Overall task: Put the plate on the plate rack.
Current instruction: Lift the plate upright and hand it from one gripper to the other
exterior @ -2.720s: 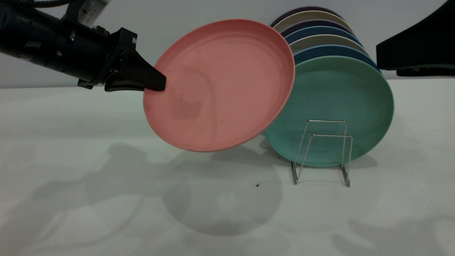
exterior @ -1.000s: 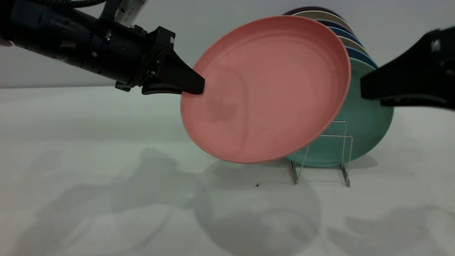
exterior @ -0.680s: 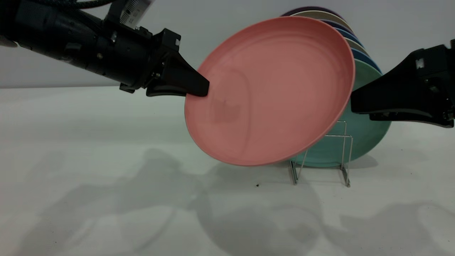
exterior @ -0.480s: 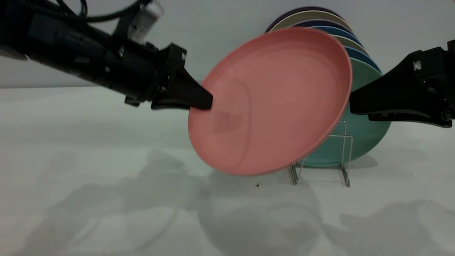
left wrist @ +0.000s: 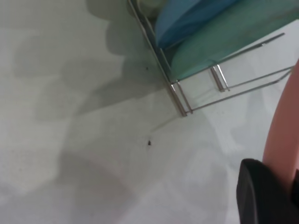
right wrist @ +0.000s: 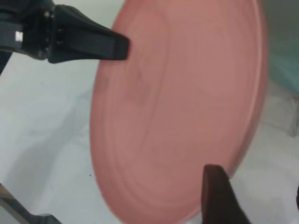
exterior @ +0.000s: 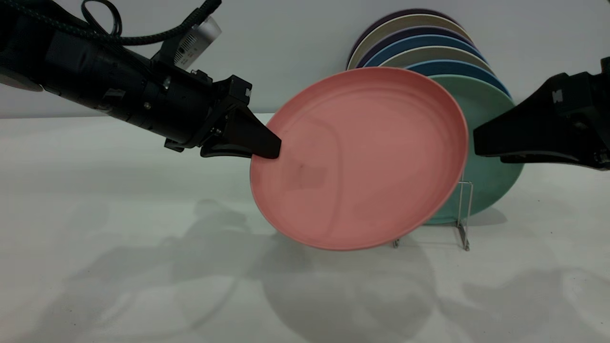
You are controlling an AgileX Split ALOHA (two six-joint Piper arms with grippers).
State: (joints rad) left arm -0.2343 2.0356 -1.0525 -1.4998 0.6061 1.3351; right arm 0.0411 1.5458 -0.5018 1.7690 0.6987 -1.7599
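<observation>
The salmon-pink plate (exterior: 362, 157) hangs tilted just above the table, in front of the wire plate rack (exterior: 464, 214), and hides most of the rack's front loops. My left gripper (exterior: 267, 150) is shut on the plate's left rim. In the left wrist view the rim (left wrist: 285, 135) runs between that gripper's (left wrist: 275, 182) fingers, with the rack (left wrist: 196, 98) beyond. My right gripper (exterior: 476, 138) is open, its tips just off the plate's right rim. The right wrist view shows the plate (right wrist: 177, 107) beyond that gripper (right wrist: 254, 186), and the left gripper (right wrist: 124, 46) on the far rim.
A teal-green plate (exterior: 491, 143) stands in the rack right behind the pink one, and it also shows in the left wrist view (left wrist: 224, 42). Several blue, cream and purple plates (exterior: 429, 43) stand in a row behind it. A small dark speck (left wrist: 149, 142) lies on the white table.
The left gripper carried the plate right, to in front of the rack, then lowered it toward the table. The right gripper came in from the right to the plate's right rim.
</observation>
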